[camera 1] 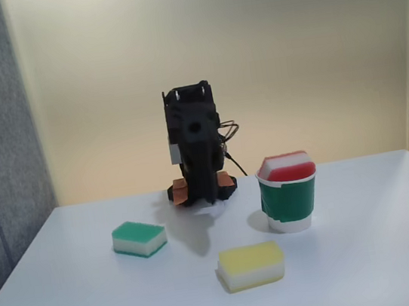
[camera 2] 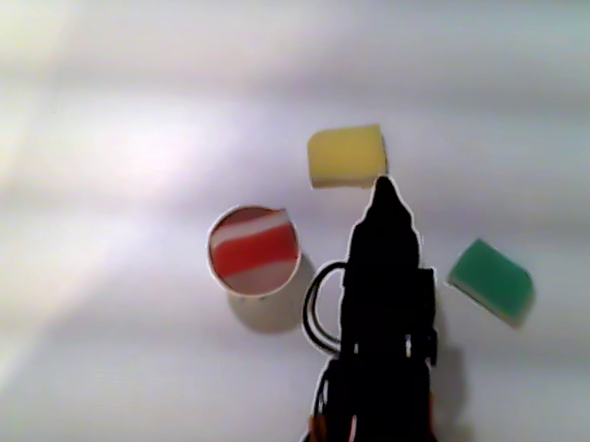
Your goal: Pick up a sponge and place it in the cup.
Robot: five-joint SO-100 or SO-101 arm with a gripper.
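Red-topped sponge [camera 1: 286,166] lodged in the mouth of the green-banded cup [camera 1: 289,203], sticking above its rim, folded black arm [camera 1: 196,150] behind the cup, gripper [camera 2: 384,186] jaw state impossible to tell, green sponge [camera 1: 139,238] and yellow sponge [camera 1: 251,265] on the white table [camera 1: 386,249] beside the cup

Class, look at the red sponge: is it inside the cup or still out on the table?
Inside. The red sponge sits wedged in the cup, its top poking above the rim; from above it fills the cup's mouth.
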